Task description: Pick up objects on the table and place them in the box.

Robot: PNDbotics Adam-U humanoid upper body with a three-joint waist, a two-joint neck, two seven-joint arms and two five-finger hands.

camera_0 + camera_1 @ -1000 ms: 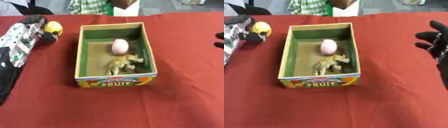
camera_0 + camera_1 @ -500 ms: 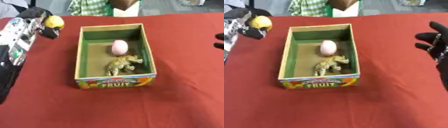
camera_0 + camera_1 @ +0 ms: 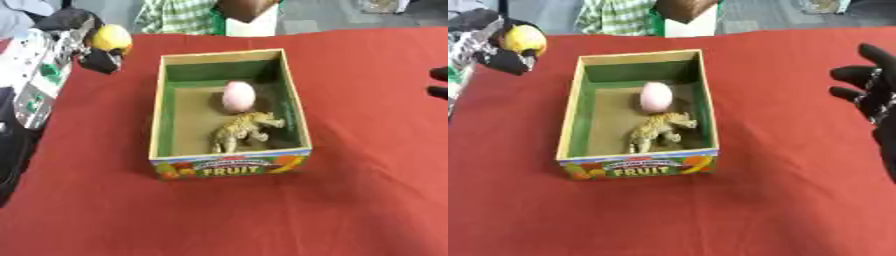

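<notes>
Up at the far left, my left hand (image 3: 98, 47) is curling its dark fingers round a yellow ball (image 3: 112, 38), holding it above the red bench (image 3: 367, 165), just left of the box's far corner. My right hand (image 3: 877, 97) is idling at the right edge, fingers relaxed and spread. Between them the box (image 3: 229, 168) is sitting on the bench, holding a pink ball (image 3: 238, 95) and, nearer, a spotted toy animal (image 3: 241, 130).
</notes>
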